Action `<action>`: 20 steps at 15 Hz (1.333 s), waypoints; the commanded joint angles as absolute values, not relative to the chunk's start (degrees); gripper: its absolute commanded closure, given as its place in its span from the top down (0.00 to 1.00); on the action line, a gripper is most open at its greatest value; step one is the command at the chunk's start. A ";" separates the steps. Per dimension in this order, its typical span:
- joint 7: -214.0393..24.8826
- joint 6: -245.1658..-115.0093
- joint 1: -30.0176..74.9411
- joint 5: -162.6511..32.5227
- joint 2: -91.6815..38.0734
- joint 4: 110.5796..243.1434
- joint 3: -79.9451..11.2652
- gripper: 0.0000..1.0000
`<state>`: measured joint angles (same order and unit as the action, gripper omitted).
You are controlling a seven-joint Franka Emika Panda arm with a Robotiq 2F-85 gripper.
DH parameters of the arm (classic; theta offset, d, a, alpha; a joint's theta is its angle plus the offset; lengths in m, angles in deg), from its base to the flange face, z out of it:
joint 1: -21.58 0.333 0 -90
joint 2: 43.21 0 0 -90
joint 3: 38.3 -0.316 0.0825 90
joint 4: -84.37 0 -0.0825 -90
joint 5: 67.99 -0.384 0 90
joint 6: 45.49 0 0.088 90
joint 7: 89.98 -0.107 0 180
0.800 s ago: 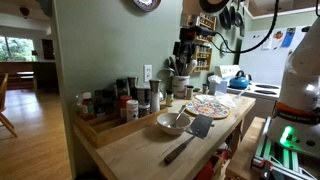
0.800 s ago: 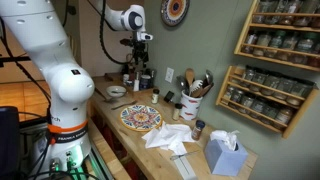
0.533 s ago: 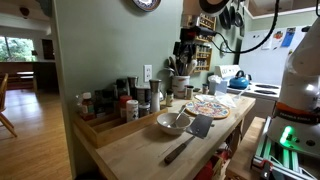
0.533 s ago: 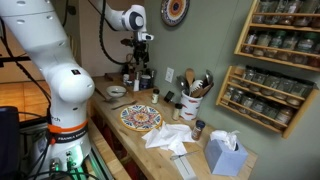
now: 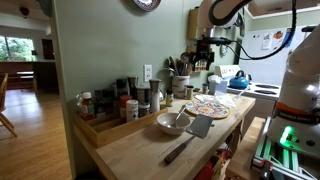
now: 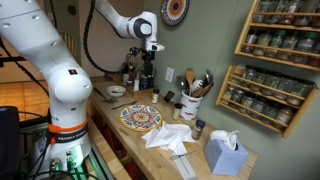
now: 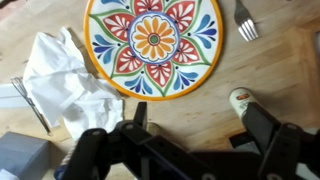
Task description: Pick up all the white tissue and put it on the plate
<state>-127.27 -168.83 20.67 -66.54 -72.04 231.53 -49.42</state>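
The gripper [image 6: 148,70] is held well above the worktop [image 7: 280,70], clear of everything on it. In the wrist view its fingers [image 7: 265,135] are seen spread wide, with nothing between them. The white tissue [image 6: 165,137] is found crumpled on the bare wood, just beside the plate [image 6: 141,117] and nearer the front edge than the back one. None of it is seen on the plate. A tissue box [image 6: 225,155] is set past the tissue, toward the end of the worktop away from the arm's base. In the wrist view a fork [image 7: 244,20] is seen on the side of the plate opposite the tissue. In an exterior view a bowl [image 5: 172,122] and a spatula [image 5: 188,138] are seen near the worktop's other end.
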 commanded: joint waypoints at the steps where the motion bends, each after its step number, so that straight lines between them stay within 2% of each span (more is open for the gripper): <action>1: -131.51 -172.17 16.41 -66.48 -78.22 241.09 -46.49 1.00; 4: -134.82 -176.75 10.82 -64.91 -78.01 246.23 -44.51 1.00; 5: -136.18 -176.76 8.43 -64.14 -73.52 241.79 -44.26 1.00; 12: -152.63 -191.19 -3.38 -56.77 -62.01 242.71 -43.56 1.00; 20: -166.00 -202.39 -0.70 -56.26 -47.33 242.71 -37.95 1.00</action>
<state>-162.97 -197.64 -3.11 -56.51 -52.62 242.76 -40.89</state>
